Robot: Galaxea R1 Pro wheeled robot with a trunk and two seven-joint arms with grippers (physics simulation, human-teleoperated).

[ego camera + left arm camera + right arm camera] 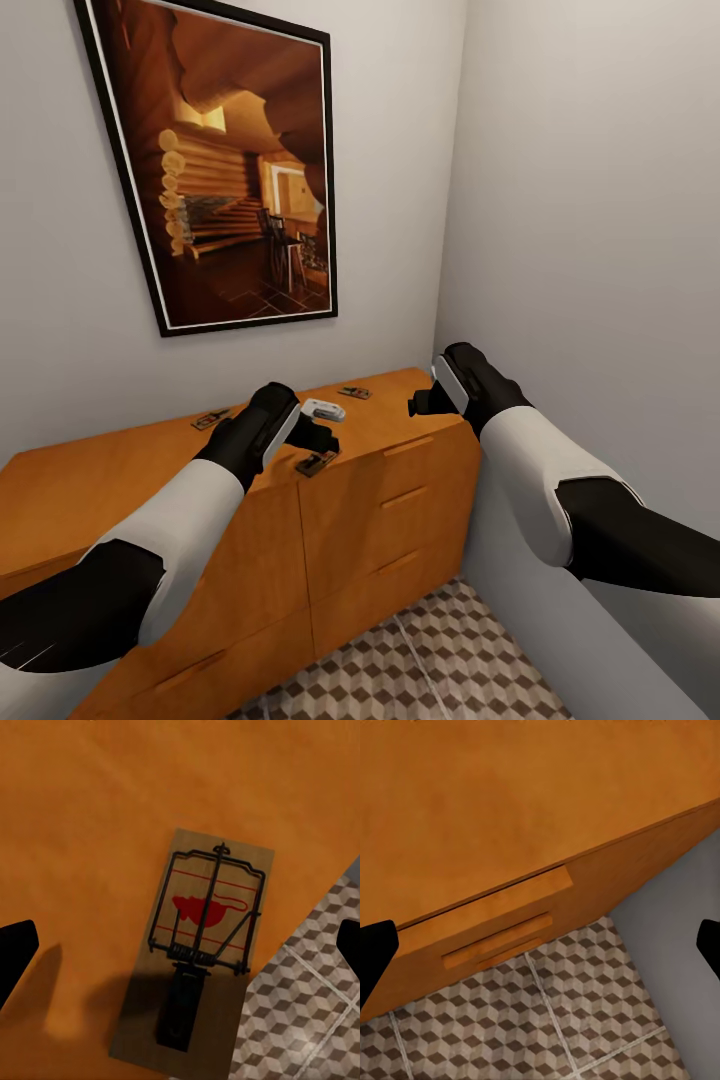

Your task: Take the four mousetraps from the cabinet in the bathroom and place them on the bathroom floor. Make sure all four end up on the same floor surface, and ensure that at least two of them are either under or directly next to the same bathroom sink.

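Three mousetraps lie on top of the orange-brown cabinet (90, 485): one (211, 419) near the wall, one (354, 392) further right, and one (317, 462) at the front edge. My left gripper (318, 440) hovers open just above that front-edge mousetrap (206, 937), whose board hangs partly over the edge, between the two dark fingertips (15, 956). My right gripper (420, 403) stands open over the cabinet's right end, with nothing between its fingers (375, 960). The cube-patterned floor (450, 660) lies below.
A small white object (323, 409) rests on the cabinet top behind the left gripper. A framed picture (230, 170) hangs on the wall above. The grey side wall (600, 250) stands close to the right arm. Drawer handles (499, 934) line the cabinet front.
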